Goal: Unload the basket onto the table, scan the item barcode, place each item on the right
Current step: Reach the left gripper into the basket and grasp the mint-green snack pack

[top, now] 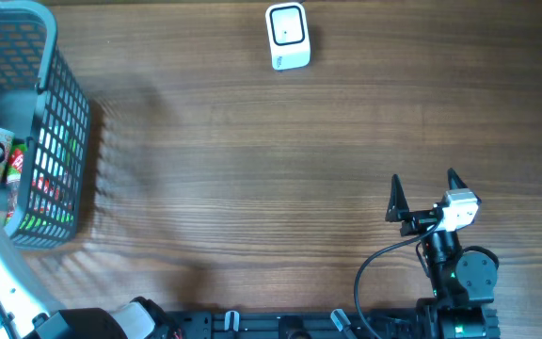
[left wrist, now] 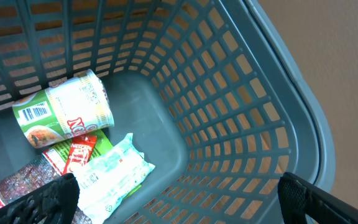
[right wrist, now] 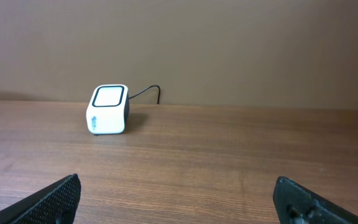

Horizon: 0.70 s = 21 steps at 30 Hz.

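A cup noodle (left wrist: 64, 115) lies on its side inside the grey basket (left wrist: 229, 124), its barcode (left wrist: 36, 112) facing up, touching a white packet (left wrist: 114, 171) and red-and-green wrappers (left wrist: 79, 152). Your left gripper (left wrist: 179, 202) hangs above the basket's interior, jaws wide apart, holding nothing. The white barcode scanner (top: 287, 36) stands on the wooden table (top: 252, 169), well apart from the basket. Your right gripper (top: 423, 188), farther still from the basket, points toward the scanner, jaws spread and empty.

Overhead camera looks straight down on the table (top: 252, 188). Left wrist camera peers closely into the basket (left wrist: 241, 124); right wrist camera faces level toward the distant scanner (right wrist: 108, 109). Overhead shares both
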Available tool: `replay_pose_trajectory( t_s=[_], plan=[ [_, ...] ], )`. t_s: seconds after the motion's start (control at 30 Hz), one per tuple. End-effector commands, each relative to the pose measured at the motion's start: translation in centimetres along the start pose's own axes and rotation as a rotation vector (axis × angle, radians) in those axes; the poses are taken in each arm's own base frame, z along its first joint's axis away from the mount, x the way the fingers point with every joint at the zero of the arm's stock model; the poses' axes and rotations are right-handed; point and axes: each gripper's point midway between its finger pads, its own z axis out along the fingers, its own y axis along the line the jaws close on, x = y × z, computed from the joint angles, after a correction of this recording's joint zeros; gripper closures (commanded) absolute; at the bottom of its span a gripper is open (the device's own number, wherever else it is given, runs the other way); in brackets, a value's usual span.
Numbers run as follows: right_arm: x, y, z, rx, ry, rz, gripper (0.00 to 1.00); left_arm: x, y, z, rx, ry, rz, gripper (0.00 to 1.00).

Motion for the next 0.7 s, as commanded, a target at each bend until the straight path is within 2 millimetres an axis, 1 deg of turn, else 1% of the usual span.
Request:
replay_pose_trajectory(
  t_s=[0.0, 0.17, 0.23, 0.27, 0.37, 0.43, 0.47, 0.5, 0.53, 0.57, 0.6, 0.63, 0.67],
  plan=[
    [0.0, 0.0, 0.0, -0.002, -0.002, 0.014, 0.0, -0.3, -0.1, -0.2, 0.005, -0.005, -0.01, 0.0],
    [0.0, 0.0, 0.0, -0.002, -0.002, 0.014, 0.0, -0.4, -0.2, -0.2, 0.007, -0.012, -0.01, 0.0],
    [0.0, 0.0, 0.0, -0.002, -0.002, 0.014, 0.0, -2.1, -1.1, -0.3, 0.043, -0.082, 0.0, 0.0],
    [0.0, 0.0, 0.0, -0.002, -0.003, 0.014, 0.0, -2.1, -1.1, -0.3, 0.044, -0.082, 0.0, 0.0],
    [0.0, 0.0, 0.0, -0.002, -0.002, 0.014, 0.0, -1.2, -0.5, -0.2, 0.02, -0.044, -0.006, 0.0],
    [0.0, 0.0, 0.0, -0.002, -0.002, 0.014, 0.0, -1.4, -0.7, -0.2, 0.026, -0.053, -0.005, 0.0],
    [0.0, 0.0, 0.0, -0.002, -0.003, 0.014, 0.0, -1.9, -1.1, -0.2, 0.042, -0.071, -0.002, 0.0],
    [0.0, 0.0, 0.0, -0.002, -0.002, 0.014, 0.0, -1.5, -1.5, -0.3, 0.067, -0.051, -0.001, 0.0],
    [0.0, 0.0, 0.0, -0.002, -0.003, 0.014, 0.0, -0.6, -1.5, -0.2, 0.076, -0.011, 0.004, 0.0],
    [0.0, 0.0, 0.0, -0.002, -0.002, 0.014, 0.0, -0.3, -1.6, -0.2, 0.084, 0.007, 0.002, 0.0],
    [0.0, 0.0, 0.0, -0.002, -0.002, 0.014, 0.0, 0.6, -1.6, 0.2, 0.084, 0.044, 0.001, 0.02],
    [0.0, 0.0, 0.0, -0.002, -0.003, 0.014, 0.0, 1.6, -1.3, 0.7, 0.065, 0.084, -0.001, 0.1],
    [0.0, 0.0, 0.0, -0.002, -0.002, 0.014, 0.0, 2.7, -0.7, 1.5, 0.038, 0.128, -0.005, 0.06]
  ],
)
